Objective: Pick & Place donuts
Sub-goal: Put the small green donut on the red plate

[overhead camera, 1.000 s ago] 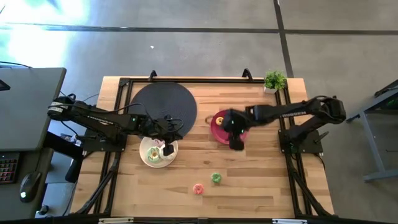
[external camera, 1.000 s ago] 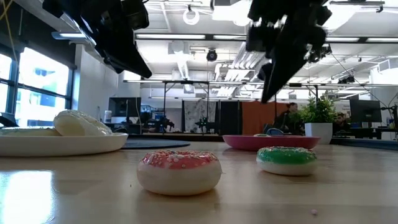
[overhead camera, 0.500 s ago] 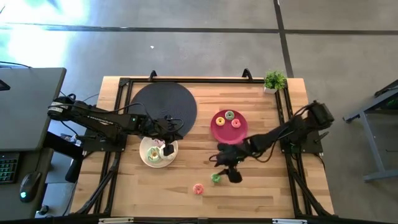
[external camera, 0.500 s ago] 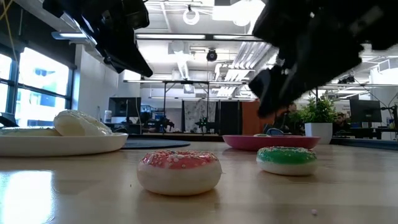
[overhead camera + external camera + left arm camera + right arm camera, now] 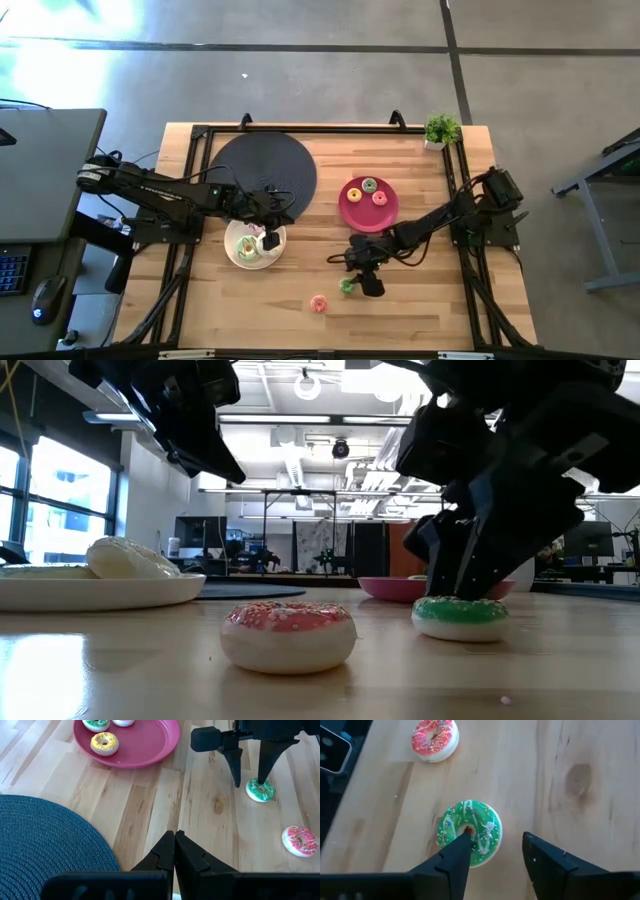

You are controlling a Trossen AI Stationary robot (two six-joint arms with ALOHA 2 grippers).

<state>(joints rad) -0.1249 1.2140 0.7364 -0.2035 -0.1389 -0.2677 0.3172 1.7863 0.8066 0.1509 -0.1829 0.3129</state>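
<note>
A green-iced donut (image 5: 469, 833) lies flat on the wood, also seen in the high view (image 5: 347, 287) and the low view (image 5: 460, 616). My right gripper (image 5: 495, 837) is open and low over it, pointing down: one fingertip stands at the donut's hole, the other beyond its rim. A pink-iced donut (image 5: 319, 303) lies on the table nearer the near edge. Three small donuts rest on the pink plate (image 5: 352, 208). My left gripper (image 5: 174, 837) is shut on nothing and hangs above the table by the white plate (image 5: 236, 255), which holds a pale donut (image 5: 130, 558). My right gripper comes at the green donut from above, one fingertip (image 5: 464, 836) over the hole (image 5: 468, 829) and the other outside the rim. Whether either finger touches the donut, I cannot tell. The donut lies flat on the table.
A dark round mat (image 5: 264, 172) covers the far left of the table. A small potted plant (image 5: 441, 130) stands at the far right corner. Black frame rails run along the table's left and right sides. Bare wood lies between the two plates and along the near edge.
My right gripper has swung from above the pink plate toward the table's near edge and come down over the green donut. The donuts and my left arm have kept still.
</note>
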